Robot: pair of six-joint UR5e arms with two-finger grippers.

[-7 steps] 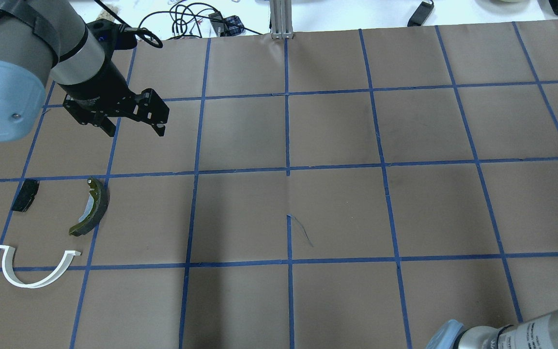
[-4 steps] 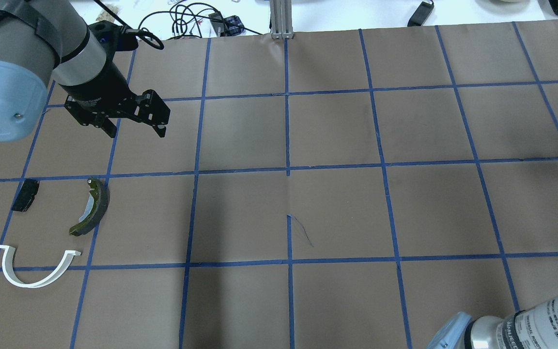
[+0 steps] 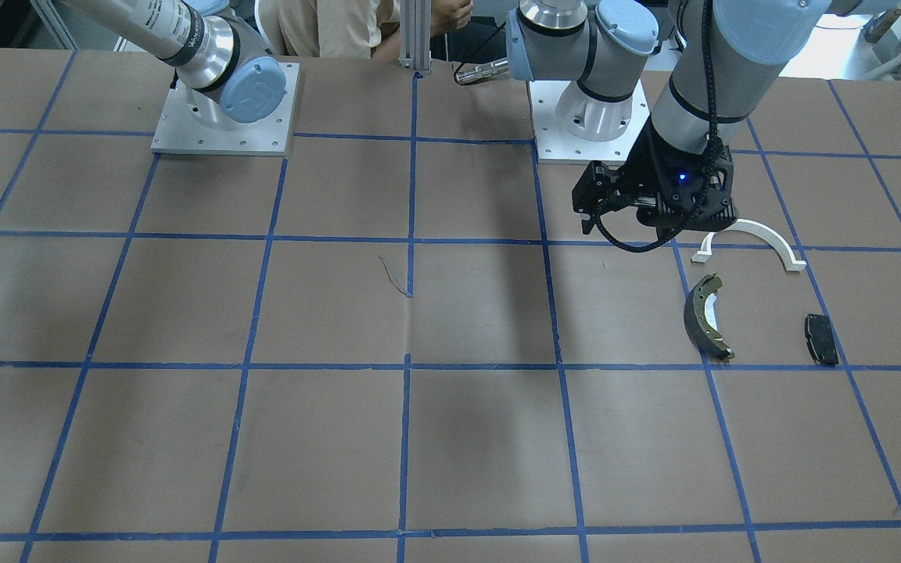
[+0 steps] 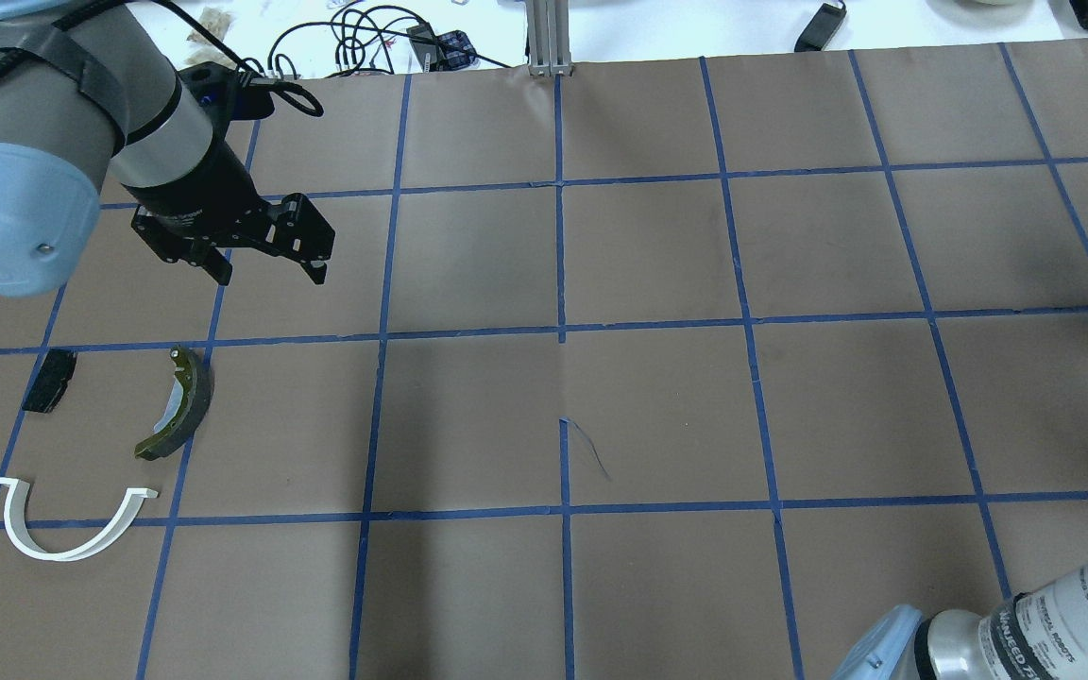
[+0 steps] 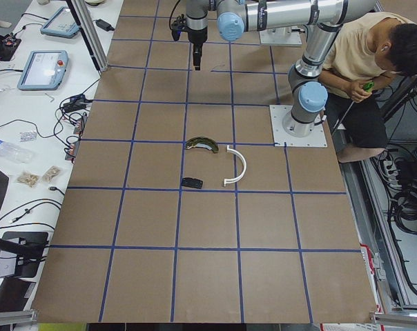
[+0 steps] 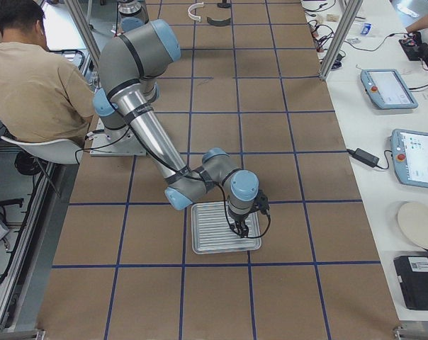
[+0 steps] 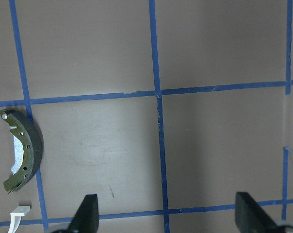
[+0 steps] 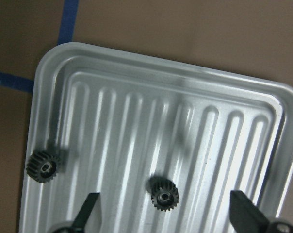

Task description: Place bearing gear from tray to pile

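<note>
**Asker:** Jaws on each side: what are they doing?

**Me:** My left gripper (image 4: 270, 275) is hanging spread and empty near the pile (image 4: 176, 404). My right gripper (image 8: 164, 217) is hovering spread over a bearing gear (image 8: 164, 194) in the tray (image 8: 137, 116). I'm judging it's centred enough for closing. Since a second ago, my left gripper has barely moved.

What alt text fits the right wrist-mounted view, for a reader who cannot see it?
Looking down between the open fingers of the right hand, a small black toothed gear lies on a ribbed silvery metal tray with rounded corners. A second small black gear sits by the tray's rim at the view's left; brown tabletop with blue tape shows beyond.
</note>
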